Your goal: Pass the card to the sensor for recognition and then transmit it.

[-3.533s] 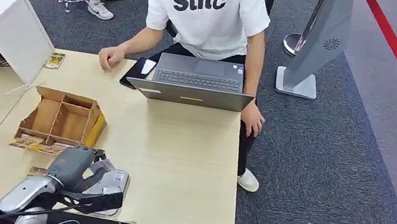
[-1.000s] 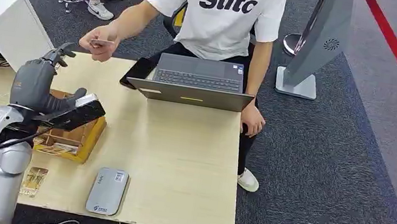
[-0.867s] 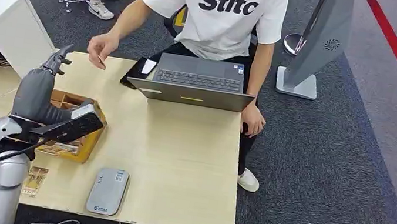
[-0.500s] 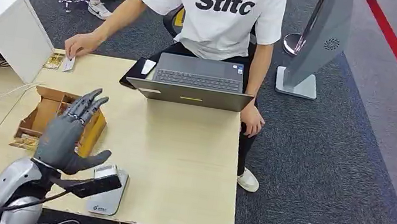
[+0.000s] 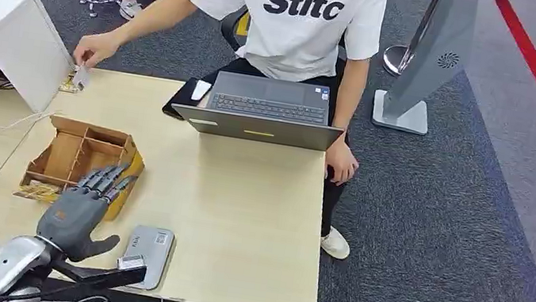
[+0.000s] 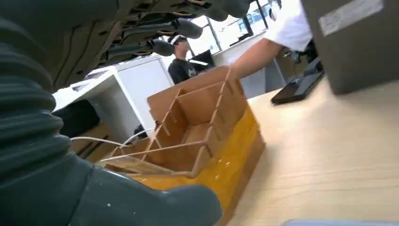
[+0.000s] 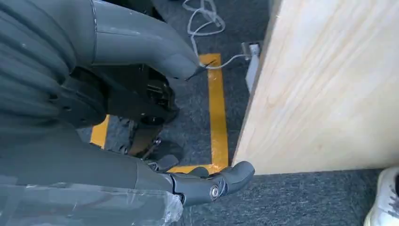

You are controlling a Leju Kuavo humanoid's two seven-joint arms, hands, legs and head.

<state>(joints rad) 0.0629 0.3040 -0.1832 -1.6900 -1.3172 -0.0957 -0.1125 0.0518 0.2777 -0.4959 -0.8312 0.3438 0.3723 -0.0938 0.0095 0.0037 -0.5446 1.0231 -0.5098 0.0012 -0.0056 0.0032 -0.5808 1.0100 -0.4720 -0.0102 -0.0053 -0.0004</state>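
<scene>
Wooden table (image 5: pixel 241 203) on grey carpet (image 5: pixel 438 224)

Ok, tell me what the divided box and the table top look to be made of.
Divided box: thin brown board, probably cardboard or thin plywood, matt, with slotted partitions and a yellow outer side. Table: pale wood or wood-look laminate, smooth, with faint grain; the pictures cannot settle which.

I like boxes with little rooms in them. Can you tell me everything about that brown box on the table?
The wooden box looks like thin brown board, open on top, with slotted dividers splitting it into several compartments. One outer side is yellow. It sits flat on the pale table, near its left edge. Flat printed cards lie beside its near edge. The robot's left hand hovers at its near corner, fingers spread over the yellow side; whether they touch is unclear.
</scene>
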